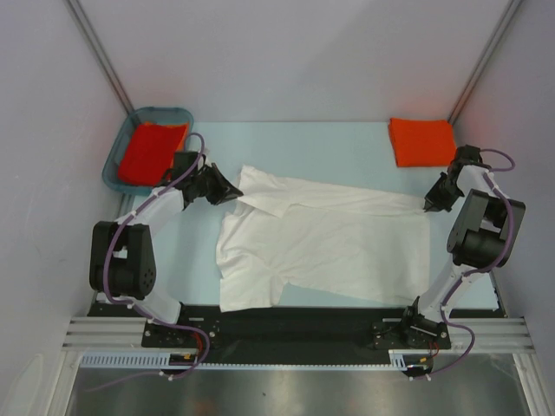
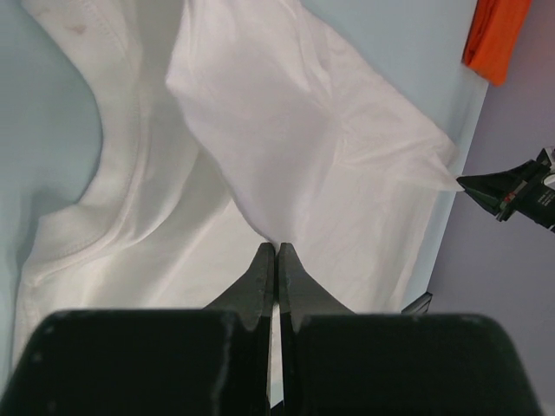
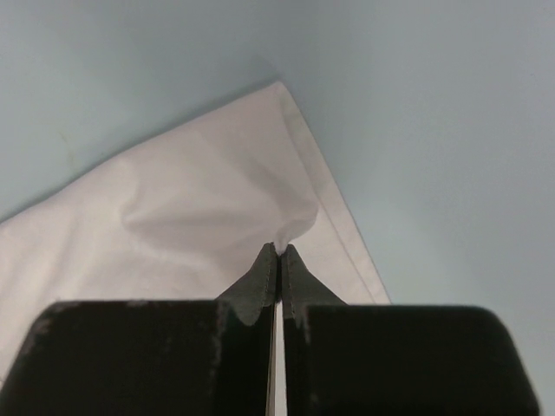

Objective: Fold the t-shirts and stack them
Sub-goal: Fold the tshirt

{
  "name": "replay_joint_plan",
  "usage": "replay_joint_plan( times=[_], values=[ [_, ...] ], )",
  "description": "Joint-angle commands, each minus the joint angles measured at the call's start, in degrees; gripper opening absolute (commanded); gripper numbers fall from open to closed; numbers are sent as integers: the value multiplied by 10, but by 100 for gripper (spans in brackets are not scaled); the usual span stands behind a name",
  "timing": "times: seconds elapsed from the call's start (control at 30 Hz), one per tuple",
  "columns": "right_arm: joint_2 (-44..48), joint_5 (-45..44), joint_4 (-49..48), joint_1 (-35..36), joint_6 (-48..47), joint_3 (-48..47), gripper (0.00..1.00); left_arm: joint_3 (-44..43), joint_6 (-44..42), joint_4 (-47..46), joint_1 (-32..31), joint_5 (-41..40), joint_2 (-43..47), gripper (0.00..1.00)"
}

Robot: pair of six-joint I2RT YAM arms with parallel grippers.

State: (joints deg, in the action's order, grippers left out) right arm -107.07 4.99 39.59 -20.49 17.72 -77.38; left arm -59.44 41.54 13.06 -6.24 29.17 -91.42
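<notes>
Clamped tight on far edge of white t-shirt (image 1: 329,247) with left gripper (image 1: 236,192) and right gripper (image 1: 427,206); light, limp, likely to sag between pinches, so grip corners, keep taut.

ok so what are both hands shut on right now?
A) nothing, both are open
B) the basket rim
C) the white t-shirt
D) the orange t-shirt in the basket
C: each wrist view shows the fingers closed on a pinch of white cloth, the left hand at one end of the white t-shirt and the right hand at a hemmed corner on the other end.
</notes>
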Motion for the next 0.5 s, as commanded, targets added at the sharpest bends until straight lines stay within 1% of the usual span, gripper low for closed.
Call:
replay_joint_plan(
  times=[0.0, 0.27, 0.47],
  values=[
    [-7, -25, 12, -2, -7, -23, 0, 13, -6, -2, 5, 3, 30, 0],
    [7, -32, 9, -2, -12, -14, 0, 6, -15, 11, 18, 11, 37, 0],
    [4, -39, 10, -2, -12, -21, 0, 20, -23, 16, 19, 15, 28, 0]
  ],
)
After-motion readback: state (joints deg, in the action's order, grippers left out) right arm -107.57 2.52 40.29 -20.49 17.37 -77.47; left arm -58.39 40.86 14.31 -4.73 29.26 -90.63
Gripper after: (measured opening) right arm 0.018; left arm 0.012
